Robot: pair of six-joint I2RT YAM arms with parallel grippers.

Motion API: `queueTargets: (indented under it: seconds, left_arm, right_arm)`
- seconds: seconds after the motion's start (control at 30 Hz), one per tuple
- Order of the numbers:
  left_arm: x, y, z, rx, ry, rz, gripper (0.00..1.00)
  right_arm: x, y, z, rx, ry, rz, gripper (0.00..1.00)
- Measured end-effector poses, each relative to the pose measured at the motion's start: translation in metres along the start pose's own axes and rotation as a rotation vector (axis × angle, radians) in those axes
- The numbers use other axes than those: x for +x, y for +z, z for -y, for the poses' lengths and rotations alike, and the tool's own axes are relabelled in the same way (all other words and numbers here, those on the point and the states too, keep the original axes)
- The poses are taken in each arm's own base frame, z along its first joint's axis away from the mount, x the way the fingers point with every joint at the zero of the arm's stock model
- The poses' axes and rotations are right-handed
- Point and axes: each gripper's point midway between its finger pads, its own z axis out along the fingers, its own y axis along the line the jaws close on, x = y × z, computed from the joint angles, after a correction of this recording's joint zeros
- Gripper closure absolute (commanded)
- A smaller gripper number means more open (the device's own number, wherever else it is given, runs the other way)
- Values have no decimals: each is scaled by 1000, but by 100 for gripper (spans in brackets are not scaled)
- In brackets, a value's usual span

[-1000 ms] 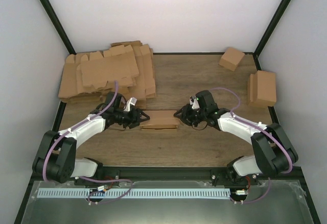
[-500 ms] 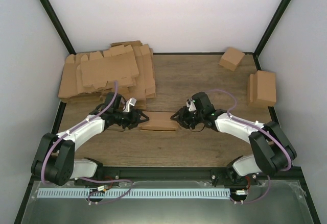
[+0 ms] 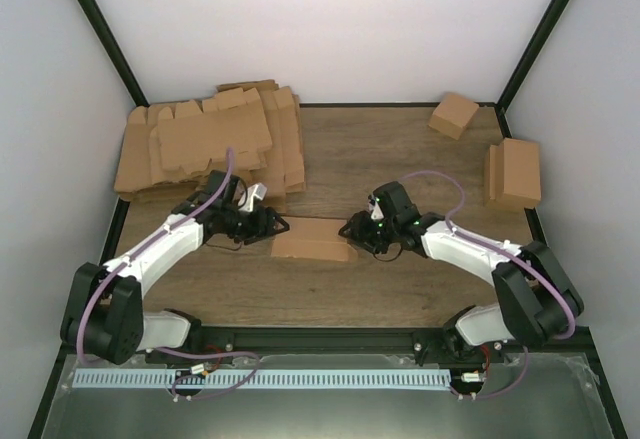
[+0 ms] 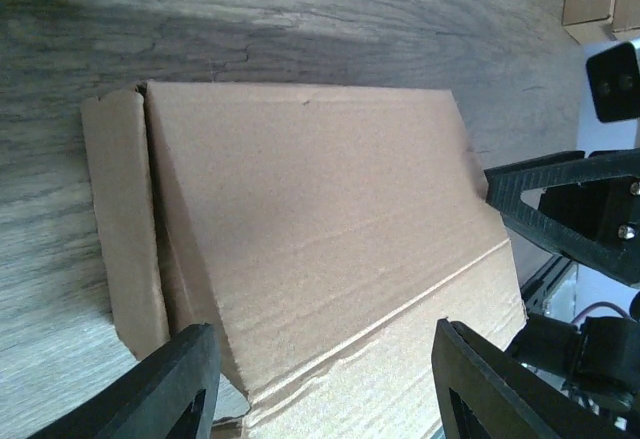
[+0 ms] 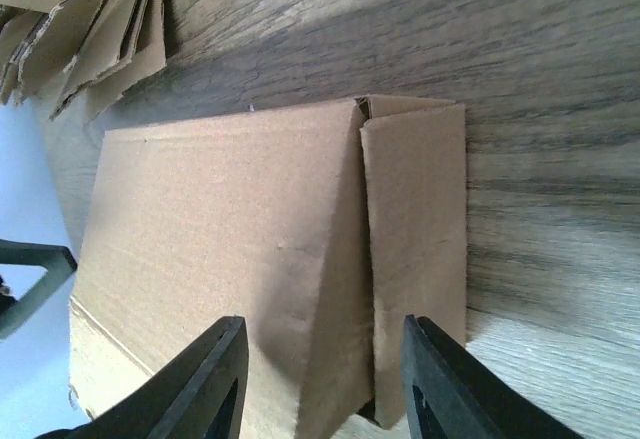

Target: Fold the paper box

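The paper box (image 3: 312, 240) lies not yet closed on the wooden table between my two arms, a shallow brown cardboard rectangle. My left gripper (image 3: 272, 227) is at its left end, open. In the left wrist view its fingers (image 4: 185, 384) stand wide apart over the lid (image 4: 310, 219), gripping nothing. My right gripper (image 3: 352, 231) is at the right end, also open. In the right wrist view its fingertips (image 5: 215, 379) straddle the seam between the lid (image 5: 230, 219) and a folded side flap (image 5: 415, 249) without pinching it.
A pile of flat brown blanks (image 3: 210, 144) fills the back left. A small cube-like box (image 3: 453, 114) sits at the back right, and a larger folded box (image 3: 515, 172) leans by the right wall. Black frame posts stand at the back corners.
Both grippers have opened wider. The right gripper has stayed at the box's end, and the box has shifted slightly toward the near edge.
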Motion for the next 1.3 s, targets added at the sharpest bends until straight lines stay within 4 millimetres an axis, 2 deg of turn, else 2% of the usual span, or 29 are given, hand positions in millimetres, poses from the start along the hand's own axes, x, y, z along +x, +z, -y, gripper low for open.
queueTargets:
  seconds: [0.2,0.43,0.5,0.6,0.77,0.8,1.03,1.3]
  left_arm:
    - [-1,-6,-7,-70,31,1,40]
    - [2,-7,-15,-109,53,-5,52]
    - [6,-4,-19,-113,50,-15,55]
    - [15,3,-31,-124,29,-44,57]
    - [27,15,-43,-120,-8,-85,60]
    - [28,16,-44,-116,-12,-89,60]
    - [33,24,-43,-87,-37,-96,62]
    - [29,25,-40,-76,-52,-75,63]
  right_arm:
    - [-4,-7,3,35,-89,32,57]
    - [-1,-6,-1,14,-152,12,68]
    - [0,-4,-1,7,-157,2,73]
    - [3,1,3,4,-161,-14,74]
    - [13,11,19,22,-144,-56,76]
    - [14,11,19,18,-146,-57,78]
    - [13,12,18,11,-160,-53,80]
    - [9,11,20,25,-186,-31,80]
